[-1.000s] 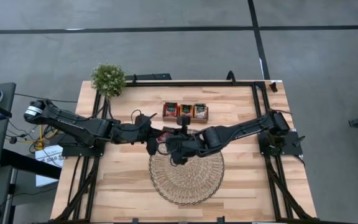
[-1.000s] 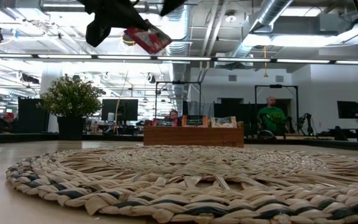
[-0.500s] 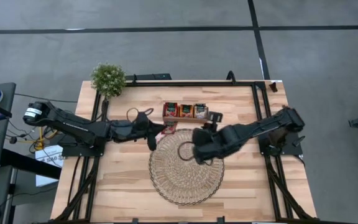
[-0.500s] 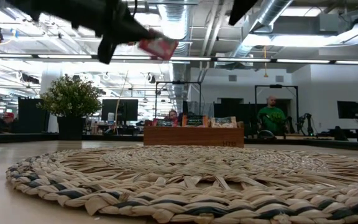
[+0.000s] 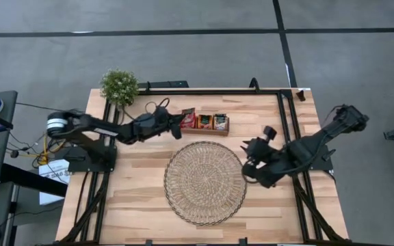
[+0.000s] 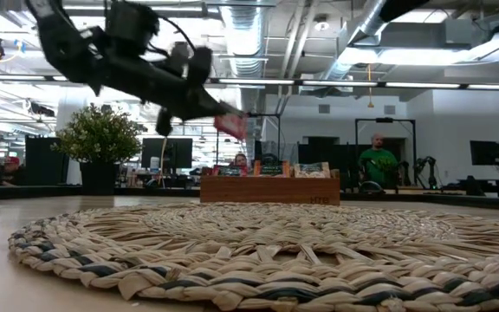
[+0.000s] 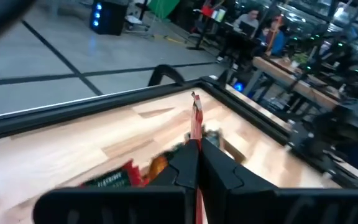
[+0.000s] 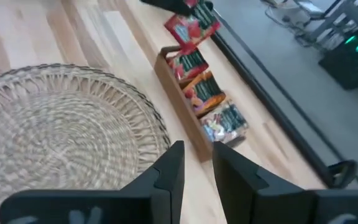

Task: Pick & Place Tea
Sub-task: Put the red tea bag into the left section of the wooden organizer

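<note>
Red-orange and flat, a square tea sachet (image 5: 188, 113) is sitting pinched edge-on between the closed fingers of the left gripper (image 5: 180, 123), which is hanging in the air just over the left end of the brown wooden three-slot tray (image 5: 204, 130) at the far side of the pale wooden table (image 5: 142, 205). More sachets (image 8: 199, 81) are standing in the tray's slots, red-orange ones alongside a pale one, while the round woven mat (image 5: 205, 182) is lying bare in front of it. Off beside the mat's right edge, the right gripper (image 5: 248, 162) is hovering with its fingers slightly parted and holding nothing.
</note>
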